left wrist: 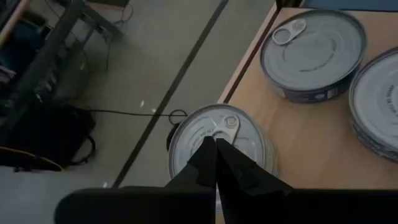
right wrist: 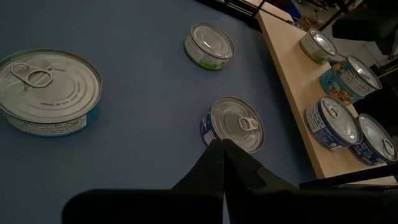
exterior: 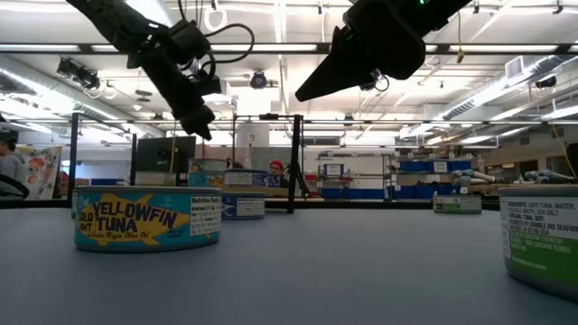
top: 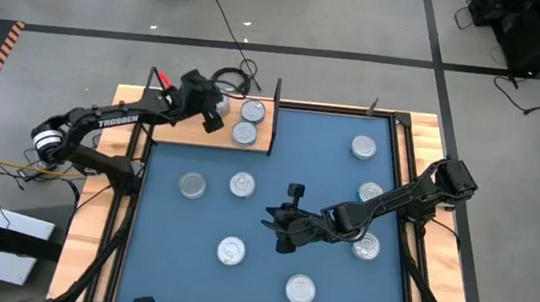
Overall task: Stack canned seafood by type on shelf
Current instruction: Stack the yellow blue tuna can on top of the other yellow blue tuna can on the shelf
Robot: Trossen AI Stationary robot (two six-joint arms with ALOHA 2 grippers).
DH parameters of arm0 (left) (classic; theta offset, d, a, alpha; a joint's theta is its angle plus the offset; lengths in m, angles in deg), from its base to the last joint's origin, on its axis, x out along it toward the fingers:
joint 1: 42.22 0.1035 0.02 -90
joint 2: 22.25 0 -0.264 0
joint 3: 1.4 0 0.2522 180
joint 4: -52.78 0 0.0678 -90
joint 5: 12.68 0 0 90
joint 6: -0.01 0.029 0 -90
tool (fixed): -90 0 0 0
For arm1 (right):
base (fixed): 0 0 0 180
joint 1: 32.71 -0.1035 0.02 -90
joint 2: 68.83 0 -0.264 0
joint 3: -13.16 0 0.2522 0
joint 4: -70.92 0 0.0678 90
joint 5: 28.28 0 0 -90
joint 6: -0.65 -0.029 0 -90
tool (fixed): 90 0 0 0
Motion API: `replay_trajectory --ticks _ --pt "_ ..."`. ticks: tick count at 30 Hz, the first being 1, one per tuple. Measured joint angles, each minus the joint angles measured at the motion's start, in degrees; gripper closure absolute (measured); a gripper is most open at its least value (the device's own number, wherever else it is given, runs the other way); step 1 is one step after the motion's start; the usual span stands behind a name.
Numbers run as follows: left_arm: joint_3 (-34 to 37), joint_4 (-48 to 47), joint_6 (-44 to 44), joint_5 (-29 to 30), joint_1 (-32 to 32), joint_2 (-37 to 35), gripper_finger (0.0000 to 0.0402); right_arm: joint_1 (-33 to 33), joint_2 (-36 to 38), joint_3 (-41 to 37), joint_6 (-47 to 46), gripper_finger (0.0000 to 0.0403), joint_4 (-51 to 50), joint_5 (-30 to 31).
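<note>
Where visible, tins on shelf

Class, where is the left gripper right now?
High view: left gripper, shut, sits over the shelf at the table's far left, beside two tins.

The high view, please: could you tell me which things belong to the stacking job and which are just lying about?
Job:
- tins on the blue mat, e.g.
- tins already on the shelf, e.g.
- left gripper, shut above the shelf
- right gripper, shut over the mat

Lying about:
- cables on the floor
- black gear in the corner
</note>
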Motion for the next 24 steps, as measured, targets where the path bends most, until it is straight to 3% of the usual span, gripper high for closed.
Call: replay_trajectory --ticks 6,13,24 --pt "0.1 0.0 -0.1 -4.9 2.4 0.8 0.0399 0.2 0.0 0.0 0.3 0.0398 0.2 0.0" --pt "0.1 -0.4 -0.1 -5.7 2.8 4.7 0.04 0.2 0.0 0.0 0.3 0.0398 0.0 0.0" --pt "0.1 -0.7 -0.8 -6.4 0.6 5.0 0.0401 0.1 0.0 0.0 0.3 0.0398 -1.3 0.0"
